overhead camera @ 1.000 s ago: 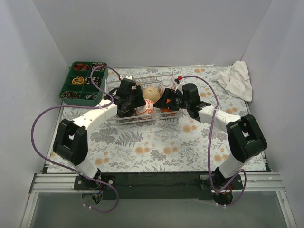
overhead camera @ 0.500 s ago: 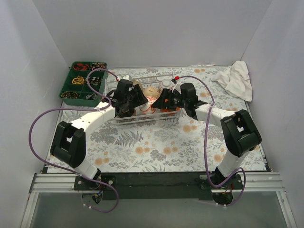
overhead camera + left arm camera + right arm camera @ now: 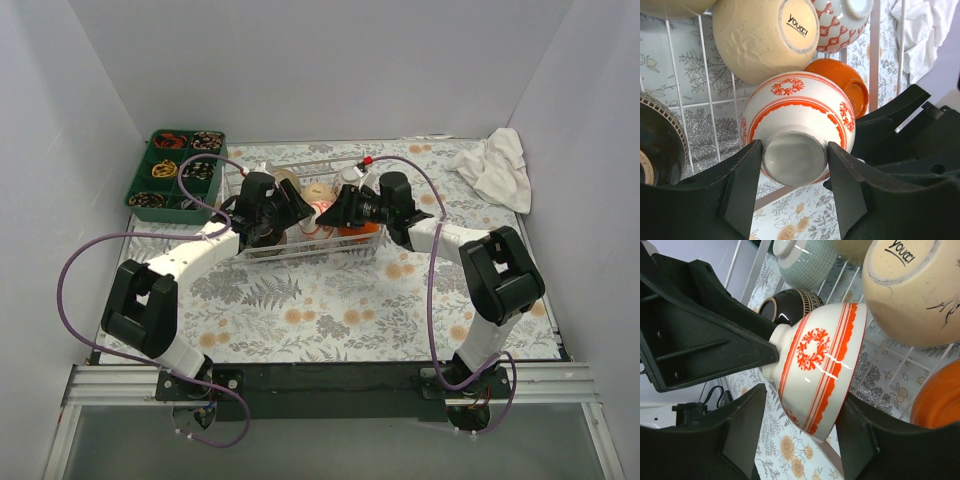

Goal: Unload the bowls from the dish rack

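At the dish rack's (image 3: pixel 300 252) front wall, the right gripper (image 3: pixel 805 405) has advanced, its fingers narrowing astride the red-patterned bowl (image 3: pixel 800 107); whether they grip it cannot be told. The left gripper (image 3: pixel 795 150) stays clamped on that bowl's foot, so a handover or lift-out appears imminent.

A red-patterned white bowl (image 3: pixel 797 125) is tipped on its side by the near wall of the white wire rack (image 3: pixel 874 50), its foot pointing outward. Farther inside the rack lean a cream bowl (image 3: pixel 762 37), an orange bowl (image 3: pixel 842 85), a dark bowl (image 3: pixel 657 145) and a pale green bowl (image 3: pixel 805 265).
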